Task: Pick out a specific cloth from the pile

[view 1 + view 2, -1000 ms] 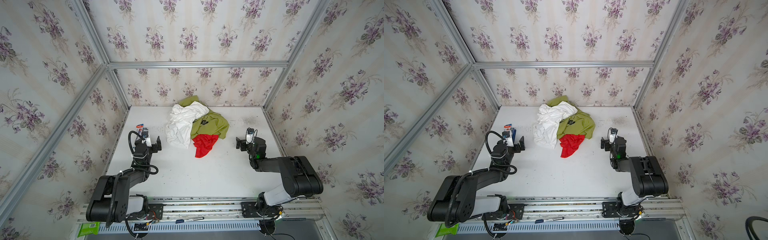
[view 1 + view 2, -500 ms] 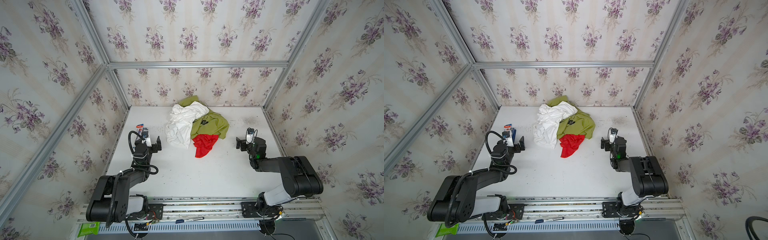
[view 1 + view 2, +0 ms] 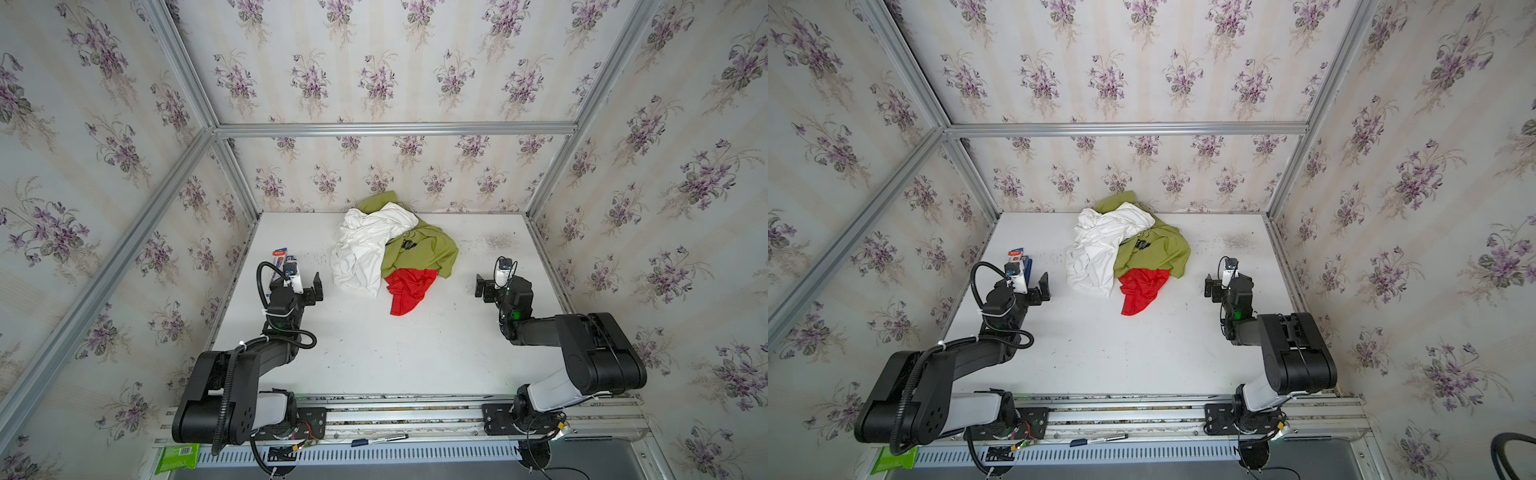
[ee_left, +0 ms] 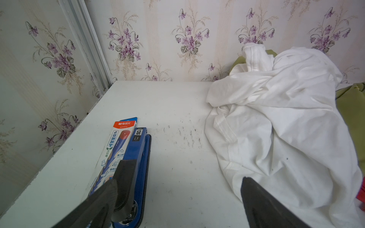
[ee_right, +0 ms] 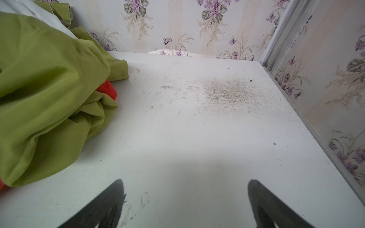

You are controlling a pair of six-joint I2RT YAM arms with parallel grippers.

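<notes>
Cloth (image 3: 409,291), red, at near edge of the pile (image 3: 365,249), tucked under olive-green cloth (image 3: 428,253); between left gripper (image 4: 182,177) and right gripper (image 5: 185,180), touching neither; both spread wide, empty.

I was working a robotics lab test cell: flat panels papered with violet-sprig wallpaper (image 3: 374,75) sat in a bare aluminium frame (image 3: 395,129) (a staged room, no real one) around a scuffed white worktop (image 3: 374,353). The left arm (image 3: 232,374) and right arm (image 3: 590,353) were bolted to a slotted metal rail (image 3: 399,415) along its near edge.
</notes>
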